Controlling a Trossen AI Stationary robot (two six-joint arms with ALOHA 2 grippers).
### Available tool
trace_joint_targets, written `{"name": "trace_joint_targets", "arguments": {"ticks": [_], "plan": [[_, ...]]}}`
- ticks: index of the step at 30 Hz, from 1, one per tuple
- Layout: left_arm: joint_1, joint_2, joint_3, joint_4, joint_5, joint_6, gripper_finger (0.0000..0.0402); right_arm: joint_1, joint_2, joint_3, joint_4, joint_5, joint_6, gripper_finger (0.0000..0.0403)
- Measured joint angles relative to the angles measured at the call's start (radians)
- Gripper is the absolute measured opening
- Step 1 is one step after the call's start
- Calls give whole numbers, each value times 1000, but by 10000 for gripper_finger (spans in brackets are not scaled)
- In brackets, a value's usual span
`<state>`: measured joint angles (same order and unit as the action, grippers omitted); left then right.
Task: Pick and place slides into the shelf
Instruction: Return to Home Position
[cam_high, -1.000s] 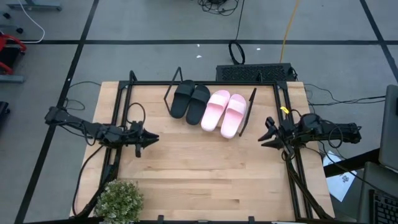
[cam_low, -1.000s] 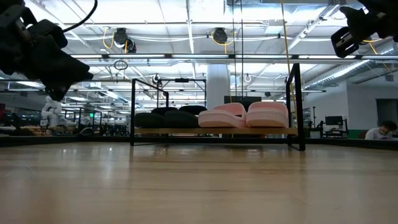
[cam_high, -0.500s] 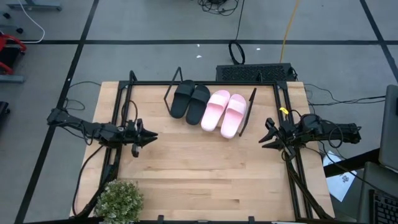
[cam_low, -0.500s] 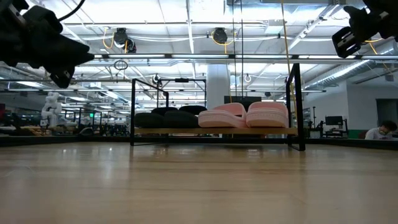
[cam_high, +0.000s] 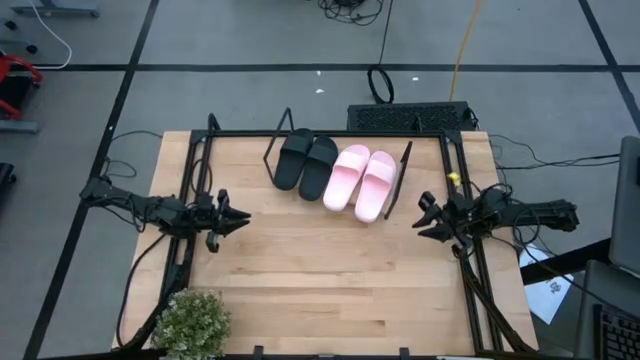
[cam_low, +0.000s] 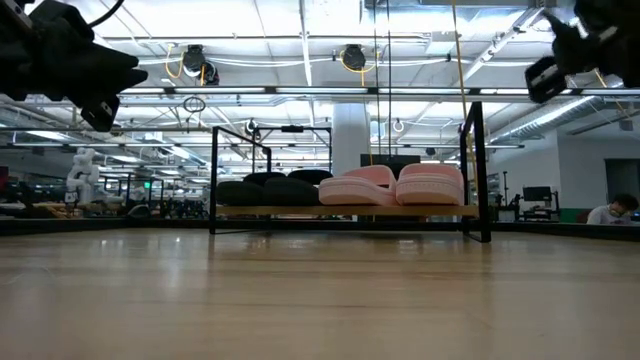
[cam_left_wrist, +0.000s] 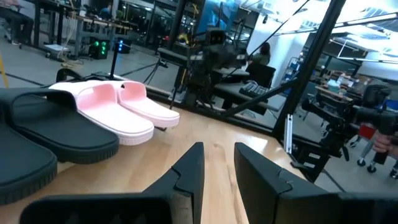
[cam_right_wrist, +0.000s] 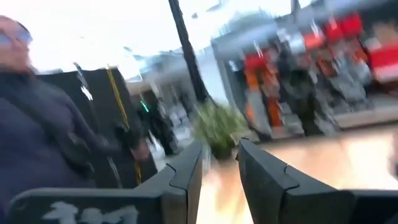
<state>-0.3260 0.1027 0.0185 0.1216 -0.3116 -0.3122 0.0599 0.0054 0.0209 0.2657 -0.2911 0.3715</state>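
Slides (cam_high: 345, 175) stay on the shelf (cam_low: 340, 211); left claw (cam_high: 240, 214), seemingly parted like right claw (cam_high: 420, 217), has risen slightly.

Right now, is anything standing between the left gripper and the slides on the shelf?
Nothing visible. Only bare table lies between the left gripper and the black slides, which sit beside the pink slides on the shelf.

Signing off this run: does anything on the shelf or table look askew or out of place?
Nothing stands out. The black slides and the pink slides sit side by side on the shelf, itself slightly turned on the table. The left end effector and right end effector hang open and empty at the sides.
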Motion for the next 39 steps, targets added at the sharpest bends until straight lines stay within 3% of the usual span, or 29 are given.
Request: {"name": "trace_joint_targets", "arguments": {"ticks": [23,39], "plan": [[-2,1,0,-80,35,7,86,-1,0,-1,-4,-52,-44,96],[-1,3,1,-91,28,-26,86,-1,1,-2,-92,-54,-173,96]]}}
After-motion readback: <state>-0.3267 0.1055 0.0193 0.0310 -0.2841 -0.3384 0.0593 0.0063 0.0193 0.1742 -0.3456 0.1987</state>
